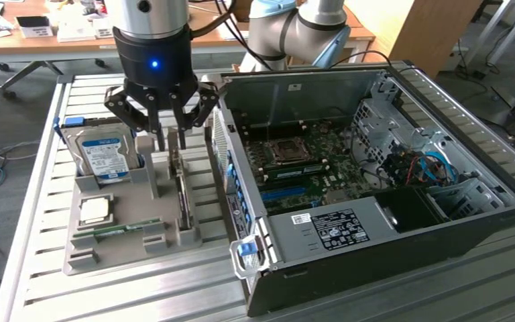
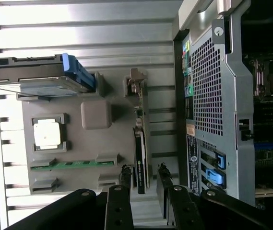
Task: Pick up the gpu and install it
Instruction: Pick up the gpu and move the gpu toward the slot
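Note:
The gpu (image 1: 180, 191) is a thin dark card standing on edge in a slot of the grey holder tray (image 1: 123, 258). My gripper (image 1: 172, 142) hangs straight above the card's far end with its black fingers (image 1: 160, 137) lowered on either side of it. In the wrist view the gpu (image 2: 140, 143) runs between the two fingertips (image 2: 125, 172), and a gap shows on each side, so my gripper (image 2: 143, 170) is open and straddles the card without clamping it. The open computer case (image 1: 472, 221) lies just at the exterior view's right of the tray.
On the same tray stand a silver hard drive with a blue label (image 1: 104, 157), a square processor (image 1: 94, 210) and a green memory stick (image 1: 119, 229). The case's rear panel (image 2: 213, 110) is close beside the card. The motherboard (image 1: 307, 168) lies exposed inside the case.

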You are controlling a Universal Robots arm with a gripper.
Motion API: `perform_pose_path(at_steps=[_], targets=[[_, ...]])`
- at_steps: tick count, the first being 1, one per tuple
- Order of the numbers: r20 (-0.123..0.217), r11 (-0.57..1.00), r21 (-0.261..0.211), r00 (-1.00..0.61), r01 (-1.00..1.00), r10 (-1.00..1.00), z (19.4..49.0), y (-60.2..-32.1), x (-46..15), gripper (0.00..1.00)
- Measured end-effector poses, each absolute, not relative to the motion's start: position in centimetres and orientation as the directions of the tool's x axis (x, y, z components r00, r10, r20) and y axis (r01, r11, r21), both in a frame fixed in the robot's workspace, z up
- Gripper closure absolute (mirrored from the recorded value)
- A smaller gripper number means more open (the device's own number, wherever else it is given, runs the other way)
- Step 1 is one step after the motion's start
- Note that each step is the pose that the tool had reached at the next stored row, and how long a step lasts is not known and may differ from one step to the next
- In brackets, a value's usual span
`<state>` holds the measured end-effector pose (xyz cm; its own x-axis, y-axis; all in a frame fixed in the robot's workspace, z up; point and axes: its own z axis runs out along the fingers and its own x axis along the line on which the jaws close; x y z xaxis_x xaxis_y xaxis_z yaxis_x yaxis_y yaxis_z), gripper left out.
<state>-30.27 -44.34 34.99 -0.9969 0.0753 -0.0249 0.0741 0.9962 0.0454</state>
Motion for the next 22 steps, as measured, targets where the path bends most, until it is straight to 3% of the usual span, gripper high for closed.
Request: perform_pose_path(at_steps=[22], targets=[[-0.025,0.996,0.046,-0.997,0.074,0.075,34.10,-44.33,-30.20,0.64]])
